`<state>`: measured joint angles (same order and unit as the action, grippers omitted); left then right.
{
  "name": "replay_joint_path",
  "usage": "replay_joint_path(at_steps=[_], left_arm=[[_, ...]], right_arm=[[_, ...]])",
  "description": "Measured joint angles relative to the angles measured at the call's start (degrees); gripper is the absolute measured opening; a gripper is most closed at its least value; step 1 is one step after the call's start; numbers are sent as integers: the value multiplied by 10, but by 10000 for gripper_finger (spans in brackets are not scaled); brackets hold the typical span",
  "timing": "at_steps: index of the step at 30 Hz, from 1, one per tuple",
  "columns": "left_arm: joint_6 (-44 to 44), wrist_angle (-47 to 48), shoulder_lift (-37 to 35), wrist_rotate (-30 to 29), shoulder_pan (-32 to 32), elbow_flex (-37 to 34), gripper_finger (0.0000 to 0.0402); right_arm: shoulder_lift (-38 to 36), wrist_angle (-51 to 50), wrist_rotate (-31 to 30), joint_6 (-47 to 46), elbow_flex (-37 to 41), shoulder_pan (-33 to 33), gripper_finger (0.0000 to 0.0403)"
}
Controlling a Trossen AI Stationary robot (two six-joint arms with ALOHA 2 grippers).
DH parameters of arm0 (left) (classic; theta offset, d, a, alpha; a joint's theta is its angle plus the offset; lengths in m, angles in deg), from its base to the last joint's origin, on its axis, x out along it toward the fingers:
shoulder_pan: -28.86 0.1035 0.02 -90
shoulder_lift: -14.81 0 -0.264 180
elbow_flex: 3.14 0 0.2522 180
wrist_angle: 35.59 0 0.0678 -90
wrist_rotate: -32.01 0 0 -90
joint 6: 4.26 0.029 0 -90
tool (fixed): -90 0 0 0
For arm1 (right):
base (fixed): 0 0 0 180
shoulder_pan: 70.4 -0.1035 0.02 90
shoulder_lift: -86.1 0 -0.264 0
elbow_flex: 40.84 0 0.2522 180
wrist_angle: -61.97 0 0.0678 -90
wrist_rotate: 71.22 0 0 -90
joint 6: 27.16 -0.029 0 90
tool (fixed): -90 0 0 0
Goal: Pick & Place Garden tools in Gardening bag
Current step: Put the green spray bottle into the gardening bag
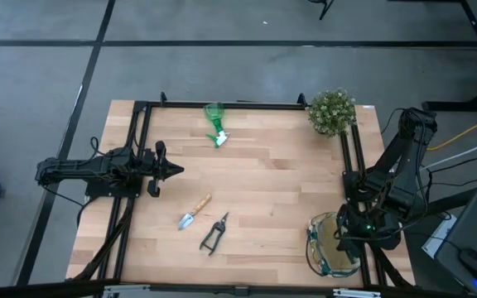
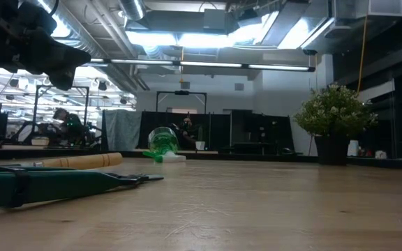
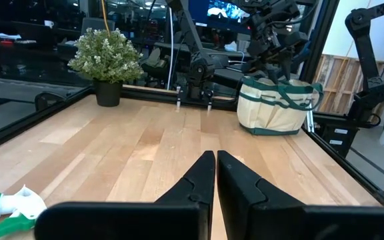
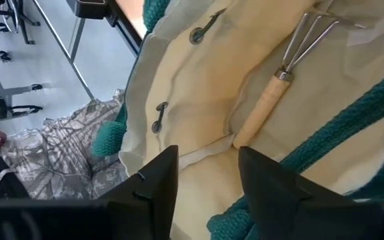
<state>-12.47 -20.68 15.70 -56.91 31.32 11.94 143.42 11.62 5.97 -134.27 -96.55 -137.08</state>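
Note:
The green spray bottle [image 1: 216, 124] lies on its side near the table's far edge. The wooden-handled trowel [image 1: 194, 213] and the green-handled shears [image 1: 214, 233] lie flat near the front middle. In the low view the shears [image 2: 47, 185] are nearest. The beige bag with green trim [image 1: 328, 248] stands at the front right corner. My right gripper [image 4: 205, 173] is open and empty, pointing down over the bag's mouth [image 1: 342, 240]. A wooden-handled hand rake [image 4: 272, 93] lies inside the bag. My left gripper [image 3: 215, 180] is shut and empty at the table's left side [image 1: 172, 170], pointing toward the right edge.
A bushy potted plant [image 1: 331, 110] stands at the far right corner. Black frame rails [image 1: 139, 149] run along the table's left, far and right sides. Bare wood lies between the tools and the bag [image 1: 280, 190].

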Motion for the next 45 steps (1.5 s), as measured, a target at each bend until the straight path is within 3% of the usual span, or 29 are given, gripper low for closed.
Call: replay_joint_path(at_steps=[17, 22, 33, 45], left_arm=[[0, 0, 0, 0, 0, 0, 11], [0, 0, 0, 0, 0, 0, 12], [0, 0, 0, 0, 0, 0, 12], [0, 0, 0, 0, 0, 0, 13]], right_arm=[[0, 61, 0, 15, 0, 1, 161], [-8, 95, -1, 60, 0, 16, 161], [-49, 116, -2, 154, 0, 90, 160], [-60, 116, -2, 228, 0, 216, 160]])
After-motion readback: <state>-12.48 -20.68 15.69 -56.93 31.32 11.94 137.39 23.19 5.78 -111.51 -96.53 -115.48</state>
